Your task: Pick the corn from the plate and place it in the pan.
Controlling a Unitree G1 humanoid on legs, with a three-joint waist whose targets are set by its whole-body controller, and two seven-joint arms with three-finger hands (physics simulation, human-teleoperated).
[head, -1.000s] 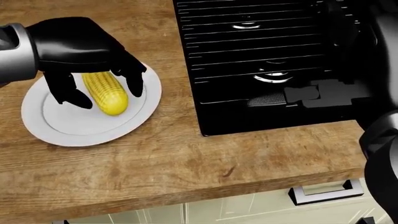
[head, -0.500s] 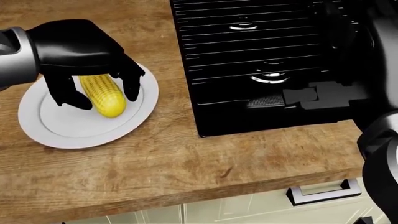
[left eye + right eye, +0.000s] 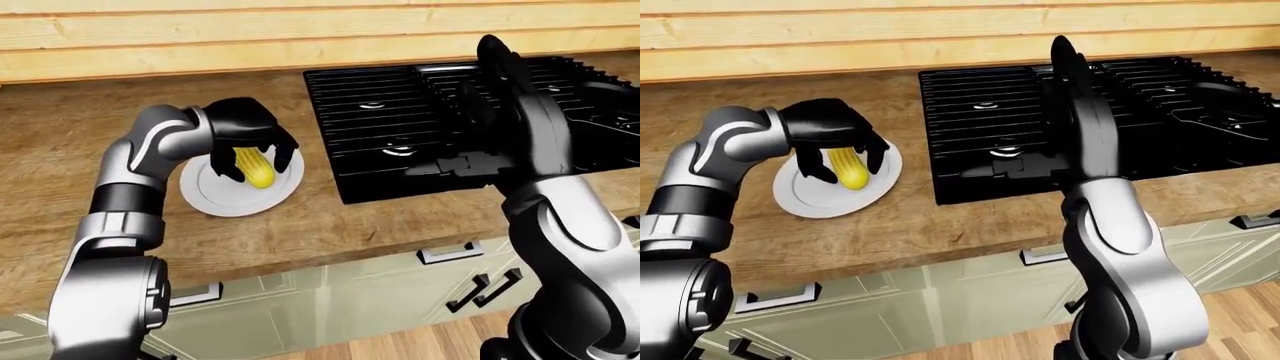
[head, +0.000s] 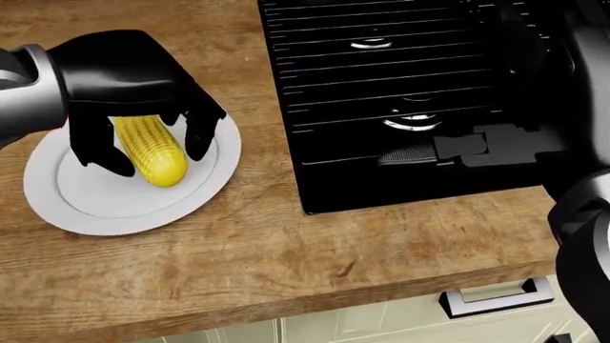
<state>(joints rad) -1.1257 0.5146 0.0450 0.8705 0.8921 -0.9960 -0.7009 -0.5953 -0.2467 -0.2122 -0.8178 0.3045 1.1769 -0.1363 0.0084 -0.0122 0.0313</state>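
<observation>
Straddling the corn (image 4: 152, 151), the black fingers (image 4: 198, 136) of the left hand (image 4: 124, 86) curve down on either side of the cob, one ending left of it and two to its right; the palm covers the cob's upper end. Whether the fingertips actually press the corn or only stand about it cannot be told, though they look spread rather than closed round it.

The corn is a bright yellow cob with fine rows of kernels, lying slightly slanted on the white plate (image 4: 86, 207) in the left part of the head view, its rounded lower end free of the hand. The plate is round with a raised rim and sits on the wooden counter (image 4: 286, 264), just left of the black stove (image 4: 400, 93).

The stove fills the upper right of the head view; its dark grates merge into one another, and only a few pale glints mark the burners. A flat dark shape near its lower edge is hard to make out. No pan can be told apart from the black surface.

The right hand (image 3: 490, 52) rises over the stove at upper right of the left-eye view; its fingers are dark against the grates, so their state cannot be told. The right arm (image 3: 1110, 225) hides part of the stove, and pale cabinet drawers (image 3: 300, 300) run below the counter.
</observation>
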